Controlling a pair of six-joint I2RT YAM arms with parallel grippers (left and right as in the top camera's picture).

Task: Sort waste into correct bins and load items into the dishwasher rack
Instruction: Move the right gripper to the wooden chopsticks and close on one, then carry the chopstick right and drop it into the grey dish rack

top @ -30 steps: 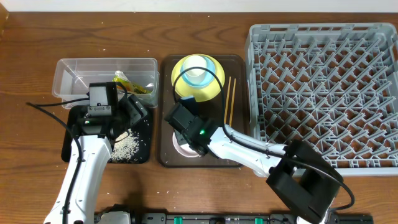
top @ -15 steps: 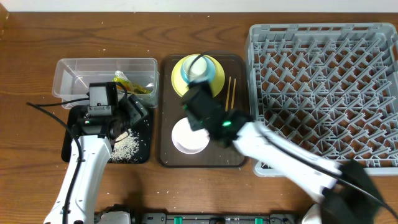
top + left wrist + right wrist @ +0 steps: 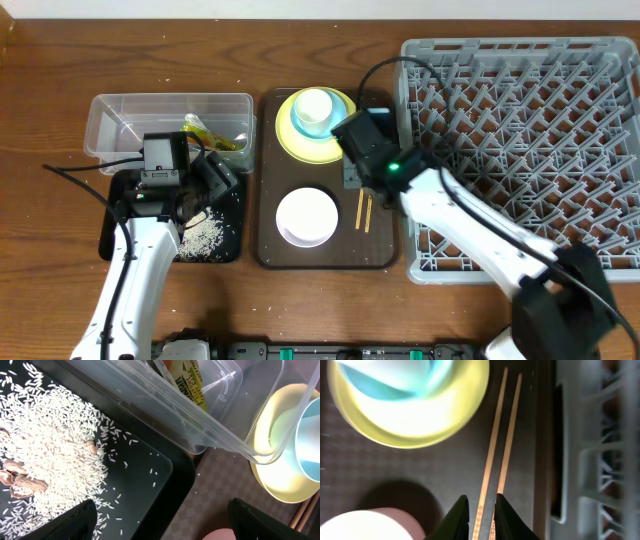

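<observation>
Two wooden chopsticks (image 3: 498,450) lay below the right pincer's (image 3: 481,510) narrowly parted tips, not yet gripped, ready for lifting; the left pincer (image 3: 160,520) gaped empty.

A brown serving tray (image 3: 268,250) lies on the wooden table (image 3: 60,60), with peanut shells (image 3: 12,480) nearby.

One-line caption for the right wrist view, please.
Right gripper above the two chopsticks on the brown tray, between yellow plate and rack.
</observation>
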